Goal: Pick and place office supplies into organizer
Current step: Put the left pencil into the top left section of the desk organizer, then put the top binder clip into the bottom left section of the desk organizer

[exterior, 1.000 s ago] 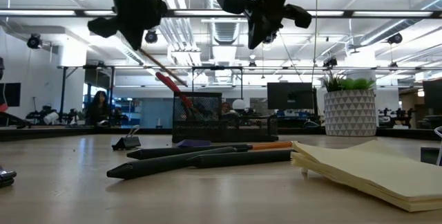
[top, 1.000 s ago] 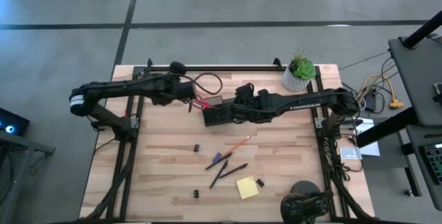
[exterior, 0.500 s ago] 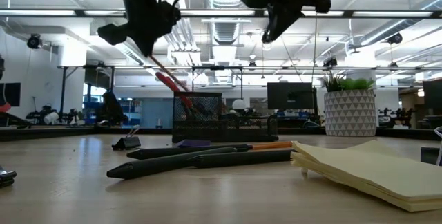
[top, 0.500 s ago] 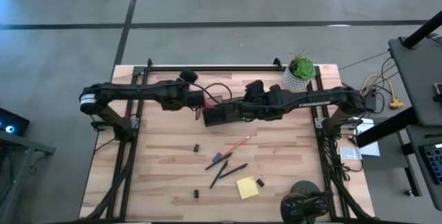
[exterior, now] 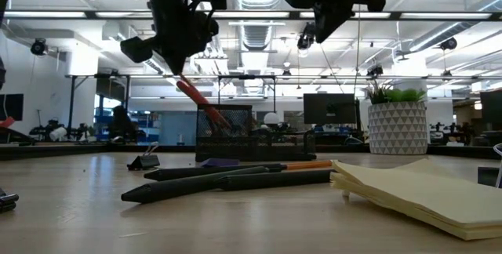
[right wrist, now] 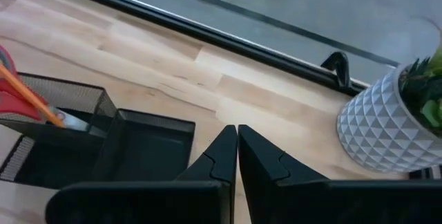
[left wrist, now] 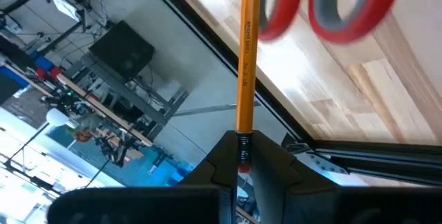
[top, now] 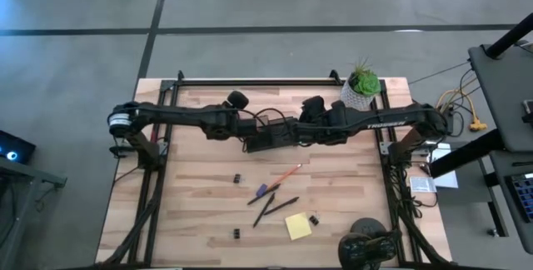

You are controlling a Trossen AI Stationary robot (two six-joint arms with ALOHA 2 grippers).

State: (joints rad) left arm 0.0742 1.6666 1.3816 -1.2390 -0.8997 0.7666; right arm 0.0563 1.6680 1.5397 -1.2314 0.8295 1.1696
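The black organizer (top: 268, 139) stands at the table's middle, toward the far side. Red-handled scissors (exterior: 200, 105) lean in its mesh cup (right wrist: 65, 106). My left gripper (top: 248, 128) hovers at the organizer's left end, shut on an orange pencil (left wrist: 245, 58) that slants down into the cup beside the scissors' handles (left wrist: 324, 10). My right gripper (right wrist: 237, 148) is shut and holds nothing above the organizer's right end. A second orange pencil (top: 287, 172), a small purple block (top: 262, 191), dark pens (top: 276, 206), a yellow sticky-note pad (top: 298, 226) and binder clips (top: 236, 177) lie flat on the table. My left gripper pinches the orange pencil near its upper end (left wrist: 241, 141) between the two fingers. The pencil runs on straight past the fingertips, slanting down toward the organizer's mesh cup. Its lower end (right wrist: 41, 106) shows inside the cup next to the scissors.
A green plant in a white pot (top: 361, 89) stands at the far right, close behind my right arm. A black rail (right wrist: 207, 30) runs along the table's far edge. The near half of the table holds the loose supplies with bare wood (top: 191, 203) between them.
My left gripper has moved toward the table's right, carrying the pencil up to the organizer's left end. My right gripper has drawn back toward the right and risen, from over the organizer's middle to its right end. The scissors stay in the cup.
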